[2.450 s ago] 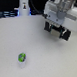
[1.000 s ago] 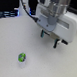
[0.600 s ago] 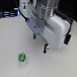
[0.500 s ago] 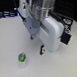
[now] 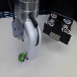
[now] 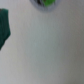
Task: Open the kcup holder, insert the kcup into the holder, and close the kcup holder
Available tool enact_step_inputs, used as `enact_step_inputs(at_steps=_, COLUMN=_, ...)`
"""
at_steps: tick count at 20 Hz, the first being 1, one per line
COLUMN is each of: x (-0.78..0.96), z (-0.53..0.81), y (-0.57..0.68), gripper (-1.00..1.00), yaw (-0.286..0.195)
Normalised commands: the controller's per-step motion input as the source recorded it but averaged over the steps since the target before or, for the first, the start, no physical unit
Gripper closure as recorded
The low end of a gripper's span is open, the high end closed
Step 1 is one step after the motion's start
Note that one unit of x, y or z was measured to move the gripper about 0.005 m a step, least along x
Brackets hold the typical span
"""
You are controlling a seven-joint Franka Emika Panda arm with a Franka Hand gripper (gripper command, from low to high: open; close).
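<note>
The white desk (image 5: 6,50) carries everything. The Panda arm (image 5: 30,31) is seen reaching down toward the desk's near middle. The kcup holder (image 5: 58,27) stands near the far edge, on the exterior view's right, well apart. The kcup (image 5: 21,58) stands just beside the arm's lower end, partly hidden; its axis is vertical. The gripper is hidden, so whether its jaws are parted cannot be told.
</note>
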Motion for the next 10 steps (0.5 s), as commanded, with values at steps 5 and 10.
enact_step_inputs(at_steps=5, x=0.53, z=-0.14, y=-0.23, gripper=-1.0, yaw=-0.204)
enact_step_inputs(at_steps=10, x=0.19, z=-0.21, y=0.0, gripper=-1.0, yaw=-0.143)
